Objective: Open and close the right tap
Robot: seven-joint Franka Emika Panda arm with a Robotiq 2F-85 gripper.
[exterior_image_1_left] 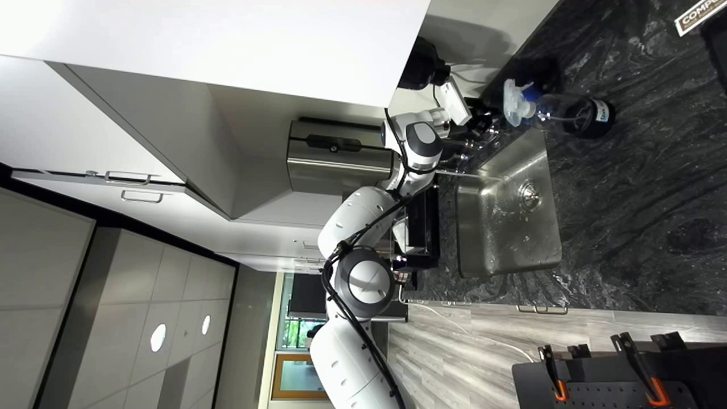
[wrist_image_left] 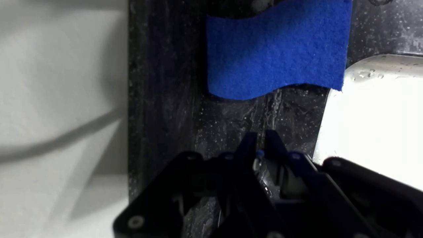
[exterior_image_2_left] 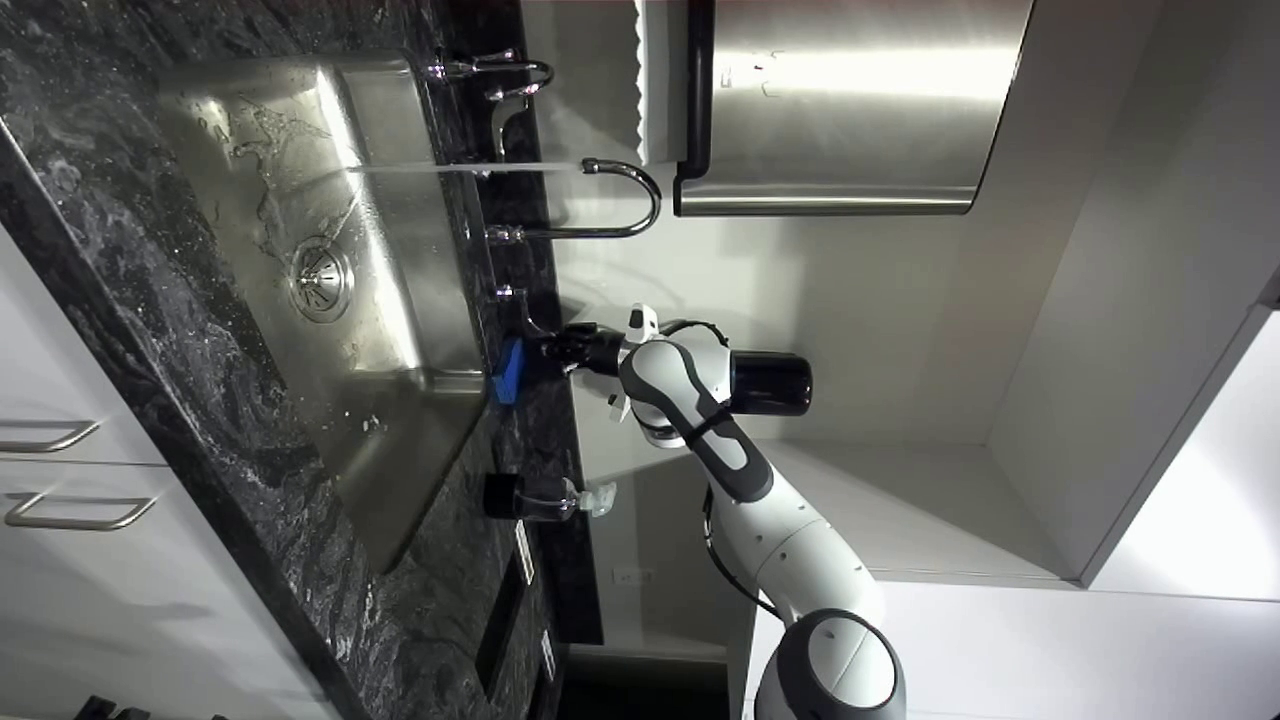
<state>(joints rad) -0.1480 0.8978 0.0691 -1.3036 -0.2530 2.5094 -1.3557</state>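
Both exterior views are turned sideways. A curved chrome spout [exterior_image_2_left: 645,205] stands behind the steel sink [exterior_image_1_left: 500,238]. Water [exterior_image_2_left: 450,168] runs from it into the sink, which also shows in an exterior view [exterior_image_1_left: 460,172]. The right tap handle [exterior_image_2_left: 527,315] is a thin chrome lever beside the spout. My gripper [exterior_image_2_left: 563,347] is at the outer end of this lever, low over the counter. In the wrist view, my gripper [wrist_image_left: 261,137] has its fingertips almost together, with a small chrome, blue-tipped piece of the handle [wrist_image_left: 256,164] between the fingers. The fingers hide most of the handle.
A blue sponge cloth [wrist_image_left: 277,53] lies close beside the gripper by the sink's edge. A spray bottle [exterior_image_1_left: 571,116] stands beyond it. The wall [exterior_image_2_left: 620,400] is close behind. A steel towel dispenser [exterior_image_2_left: 850,110] hangs above, and a smaller chrome tap [exterior_image_2_left: 525,68] stands farther along.
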